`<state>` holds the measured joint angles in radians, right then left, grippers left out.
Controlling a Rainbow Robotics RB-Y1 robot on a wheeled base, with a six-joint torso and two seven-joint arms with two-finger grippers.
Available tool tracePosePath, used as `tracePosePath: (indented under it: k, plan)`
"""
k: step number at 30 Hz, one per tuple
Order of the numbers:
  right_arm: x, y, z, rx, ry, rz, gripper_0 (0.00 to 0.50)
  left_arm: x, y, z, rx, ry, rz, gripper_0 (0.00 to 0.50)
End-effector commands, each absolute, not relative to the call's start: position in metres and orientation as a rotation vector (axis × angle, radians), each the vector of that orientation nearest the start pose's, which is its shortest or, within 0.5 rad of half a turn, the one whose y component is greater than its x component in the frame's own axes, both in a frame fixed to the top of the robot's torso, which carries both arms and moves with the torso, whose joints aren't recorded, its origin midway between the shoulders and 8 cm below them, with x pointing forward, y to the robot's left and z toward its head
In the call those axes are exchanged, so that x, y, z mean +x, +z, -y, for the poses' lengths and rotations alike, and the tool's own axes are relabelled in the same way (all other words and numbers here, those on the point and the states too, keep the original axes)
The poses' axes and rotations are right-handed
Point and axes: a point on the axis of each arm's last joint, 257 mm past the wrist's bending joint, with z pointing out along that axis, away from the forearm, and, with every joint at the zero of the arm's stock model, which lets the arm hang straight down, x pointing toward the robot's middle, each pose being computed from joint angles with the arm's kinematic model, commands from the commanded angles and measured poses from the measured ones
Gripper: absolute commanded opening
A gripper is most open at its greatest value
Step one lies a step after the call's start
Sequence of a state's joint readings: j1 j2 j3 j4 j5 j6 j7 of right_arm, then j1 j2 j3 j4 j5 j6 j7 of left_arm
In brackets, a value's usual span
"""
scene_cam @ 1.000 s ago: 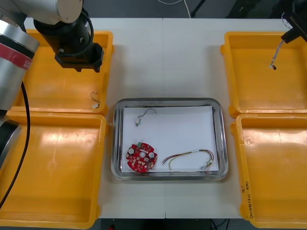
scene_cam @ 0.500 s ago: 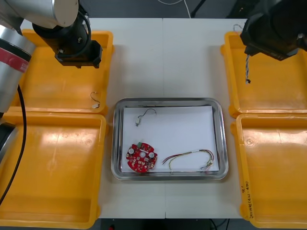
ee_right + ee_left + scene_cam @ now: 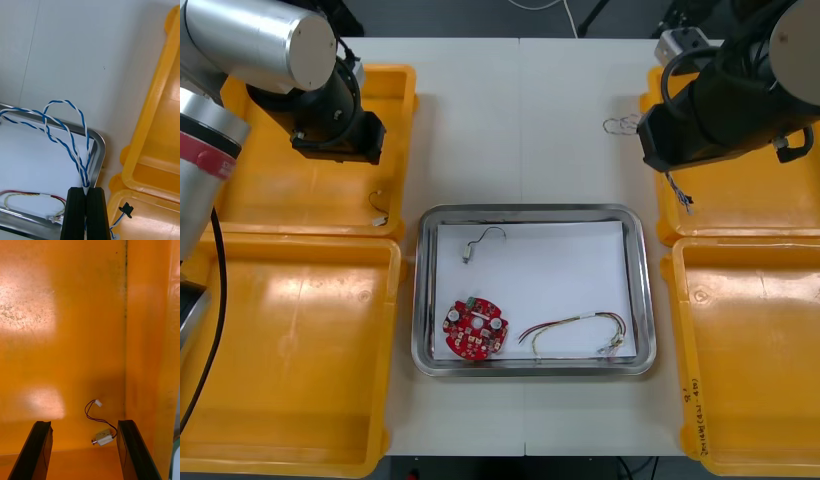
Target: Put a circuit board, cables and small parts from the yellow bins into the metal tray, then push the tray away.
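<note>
Right pincer [image 3: 86,190] has swung from over the far right yellow bin [image 3: 750,215] toward the metal tray [image 3: 532,212] | pinching twisted blue and white cable [image 3: 83,170], looped past its fingertips | left pincer [image 3: 83,423] spread astride small metal part [image 3: 103,438], far left yellow bin [image 3: 290,200] | light desk [image 3: 520,120]

From the front, your right arm [image 3: 725,100] covered most of the blue and white cable [image 3: 678,191]; a loop and a tail peeked out. At the right wrist, that cable ran off the picture's edge over the metal tray [image 3: 99,148], itself cut off. The small metal part [image 3: 103,438] in the yellow bin [image 3: 75,333] had two dark wires ending in a white connector.
</note>
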<state>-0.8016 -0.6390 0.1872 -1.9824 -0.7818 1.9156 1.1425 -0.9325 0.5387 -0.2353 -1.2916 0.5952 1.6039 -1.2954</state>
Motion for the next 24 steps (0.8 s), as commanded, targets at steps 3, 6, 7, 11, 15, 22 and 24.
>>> tracePosePath:
  k: [3,6,7,11,15,22,24]
  plan:
    - [0.458,-0.109,0.185,-0.674,-0.098,-2.504,0.0,0.587,-0.162,-0.257,0.174,0.021,-2.61,0.5]
    - [0.45,-0.122,0.181,-0.8,-0.153,-2.481,0.0,0.587,-0.167,-0.259,0.171,0.02,-2.609,0.5]
    - [0.446,-0.129,0.178,-0.85,-0.174,-2.475,0.0,0.586,-0.169,-0.261,0.166,0.023,-2.611,0.5]
    - [0.441,-0.141,0.163,-0.951,-0.202,-2.451,0.0,0.584,-0.175,-0.265,0.16,0.027,-2.618,0.5]
    - [0.438,-0.153,0.139,-1.022,-0.19,-2.417,0.0,0.584,-0.181,-0.268,0.15,0.02,-2.615,0.5]
    - [0.438,-0.163,0.103,-1.185,-0.141,-2.334,0.0,0.584,-0.196,-0.27,0.134,-0.004,-2.606,0.5]
    - [0.44,-0.166,0.1,-1.228,-0.147,-2.313,0.0,0.583,-0.198,-0.27,0.131,-0.01,-2.607,0.5]
